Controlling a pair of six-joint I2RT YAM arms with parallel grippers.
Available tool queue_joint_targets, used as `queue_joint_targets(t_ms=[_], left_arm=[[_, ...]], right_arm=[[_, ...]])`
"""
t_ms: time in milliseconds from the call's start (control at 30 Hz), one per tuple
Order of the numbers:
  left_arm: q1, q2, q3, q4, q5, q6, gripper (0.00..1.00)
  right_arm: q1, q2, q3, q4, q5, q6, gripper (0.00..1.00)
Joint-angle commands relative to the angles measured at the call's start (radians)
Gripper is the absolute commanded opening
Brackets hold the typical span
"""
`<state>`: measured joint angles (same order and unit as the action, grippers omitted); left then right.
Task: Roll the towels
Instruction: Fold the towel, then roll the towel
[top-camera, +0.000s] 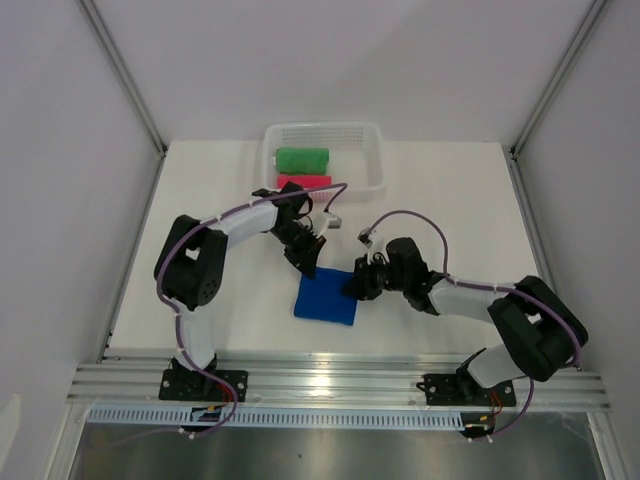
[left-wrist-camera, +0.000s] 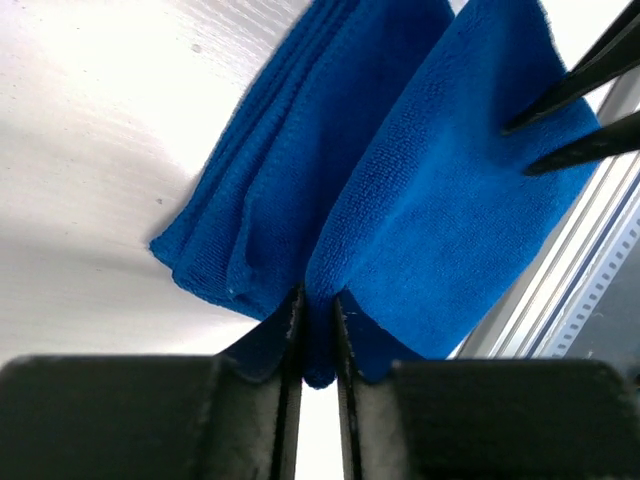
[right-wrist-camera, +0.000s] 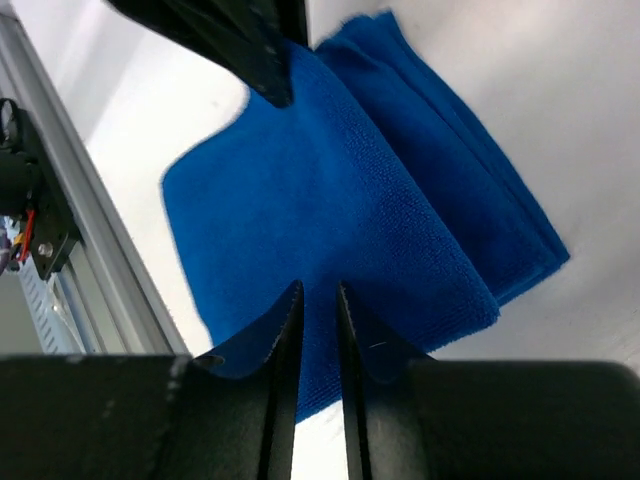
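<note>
Top external view: a royal blue soft cloth towel (top-camera: 326, 298), folded flat, is lying on the white bench (top-camera: 450, 200) between the two arms, near the front edge. Its far left corner is being gripped by the left pincer (top-camera: 306, 264). The right pincer is slightly open at its right edge. A white plastic mesh basket (top-camera: 372, 132) is standing at the far side of the bench. A rolled green cloth towel (top-camera: 302, 159) is lying inside it, and a rolled bright pink cloth towel (top-camera: 303, 181) is lying just in front of the green one, against the near wall.

Left wrist view: the left pincer (left-wrist-camera: 318, 305) is clenched, and a fold of the blue towel (left-wrist-camera: 430, 200) is being pinched between its two fingers. The upper layer is being held raised off the stacked layers, which are resting on the bench (left-wrist-camera: 90, 120). The dark fingers (left-wrist-camera: 575, 80) of the right pincer are being seen at the towel's opposite edge.

Right wrist view: the right pincer (right-wrist-camera: 317, 298) is slightly open, and the blue towel is just beyond its fingertips. The folded layers are lying on the bench (right-wrist-camera: 560, 90) to the right. A finger (right-wrist-camera: 250, 45) of the left pincer is touching the towel's far corner.
</note>
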<state>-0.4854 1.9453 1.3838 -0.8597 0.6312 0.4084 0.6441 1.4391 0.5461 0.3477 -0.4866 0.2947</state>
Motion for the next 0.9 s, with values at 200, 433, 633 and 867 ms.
queue_joint_targets(t_ms=[200, 433, 633, 867], left_arm=[[0.011, 0.001, 0.056, 0.067, -0.108, -0.066, 0.40], [0.019, -0.172, 0.075, 0.059, -0.191, 0.039, 0.44], [-0.031, -0.362, -0.029, 0.028, -0.153, 0.248, 0.48], [-0.303, -0.508, -0.328, 0.112, -0.248, 0.388, 0.54]], right_arm=[[-0.011, 0.132, 0.005, 0.066, 0.091, 0.107, 0.17], [-0.026, 0.144, 0.057, 0.027, 0.095, 0.081, 0.18], [-0.046, 0.149, 0.054, 0.019, 0.082, 0.081, 0.19], [-0.046, 0.172, 0.063, 0.034, 0.060, 0.092, 0.21]])
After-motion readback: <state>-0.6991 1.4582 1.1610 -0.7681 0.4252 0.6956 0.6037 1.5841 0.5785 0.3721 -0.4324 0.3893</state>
